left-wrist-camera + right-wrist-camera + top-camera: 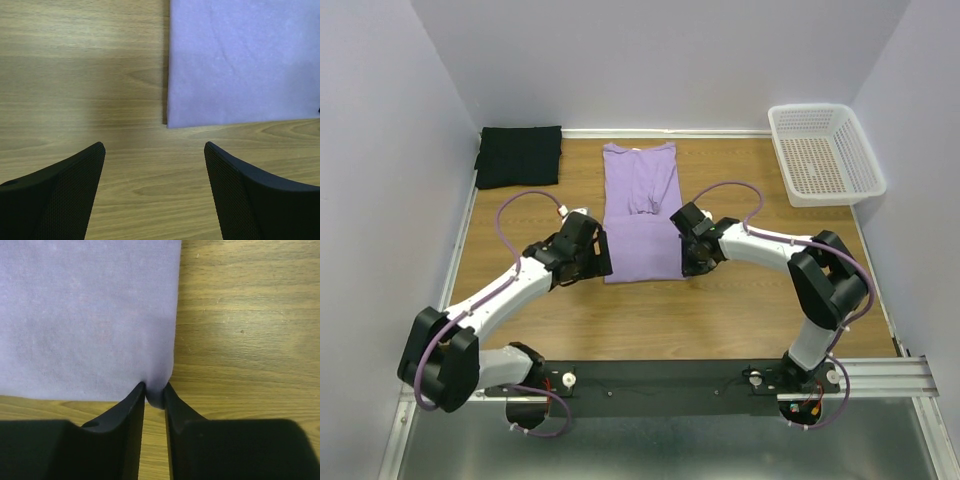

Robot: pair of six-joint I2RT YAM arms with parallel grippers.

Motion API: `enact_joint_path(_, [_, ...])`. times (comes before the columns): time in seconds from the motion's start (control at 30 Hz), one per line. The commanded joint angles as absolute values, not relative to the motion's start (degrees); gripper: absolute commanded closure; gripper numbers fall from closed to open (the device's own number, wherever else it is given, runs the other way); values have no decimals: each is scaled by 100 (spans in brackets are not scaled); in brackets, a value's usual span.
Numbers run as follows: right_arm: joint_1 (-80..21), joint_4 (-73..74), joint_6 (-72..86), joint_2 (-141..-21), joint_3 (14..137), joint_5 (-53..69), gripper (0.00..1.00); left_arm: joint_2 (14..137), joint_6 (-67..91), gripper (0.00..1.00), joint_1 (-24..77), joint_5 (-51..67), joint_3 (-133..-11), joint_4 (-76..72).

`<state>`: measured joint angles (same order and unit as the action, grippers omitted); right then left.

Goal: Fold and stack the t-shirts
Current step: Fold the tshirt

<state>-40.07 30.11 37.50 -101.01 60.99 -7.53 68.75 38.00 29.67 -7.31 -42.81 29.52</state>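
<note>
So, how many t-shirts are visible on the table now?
2. The lavender t-shirt lies flat at the centre of the table; the black t-shirt sits folded in the far left corner. None appears hidden.

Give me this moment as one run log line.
lavender cotton t-shirt: flat, centre | right hand: shut on its near-right corner | left hand: open by its near-left corner | black cotton t-shirt: folded, far left

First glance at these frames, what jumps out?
The lavender t-shirt lies partly folded in the middle of the table, with the right gripper pinching its near right corner. The left gripper hangs open just short of the near left corner. A folded black t-shirt sits far left, a white basket far right.
</note>
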Motion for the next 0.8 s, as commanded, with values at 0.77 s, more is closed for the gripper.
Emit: enact_joint_path(0.77, [-4104, 3709, 3516, -10652, 5827, -730, 100, 8744, 4746, 35, 3454, -1055, -5080, 3190])
